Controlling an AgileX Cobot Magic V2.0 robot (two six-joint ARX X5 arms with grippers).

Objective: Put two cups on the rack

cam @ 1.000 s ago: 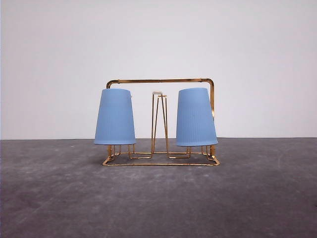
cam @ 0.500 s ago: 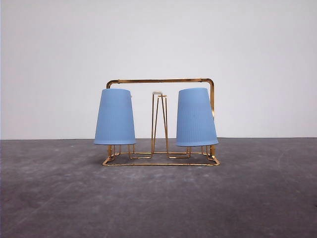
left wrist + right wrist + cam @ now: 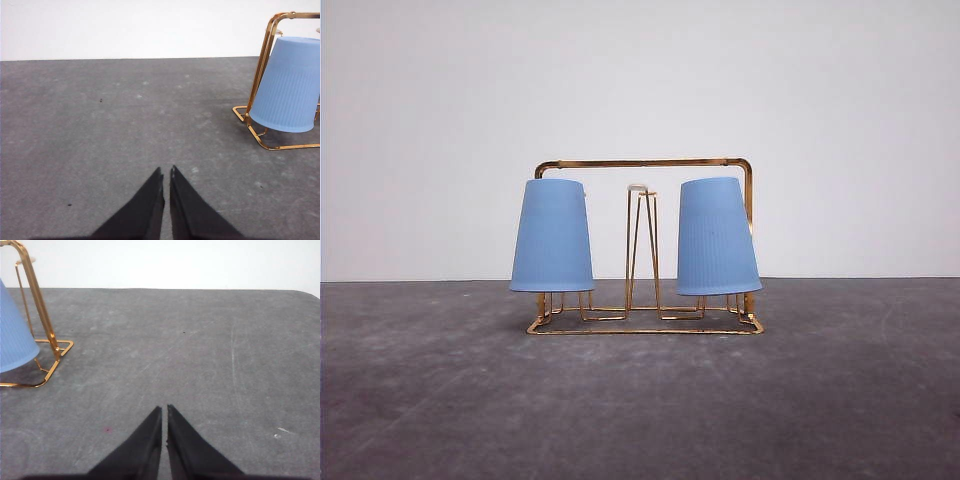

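Now—two cups [image 3: 552, 236] [image 3: 717, 237] on rack [image 3: 645, 245]

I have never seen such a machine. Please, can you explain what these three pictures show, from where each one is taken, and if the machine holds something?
The machine is a robot with two arms, each ending in a gripper. One camera looks forward over the grey table. It shows a gold wire rack with two blue cups turned upside down on its pegs: the left cup and the right cup. The middle pegs are free. The other two cameras sit on the wrists. There the black pointed shapes are the left gripper and the right gripper, each closed, holding nothing, away from the rack.
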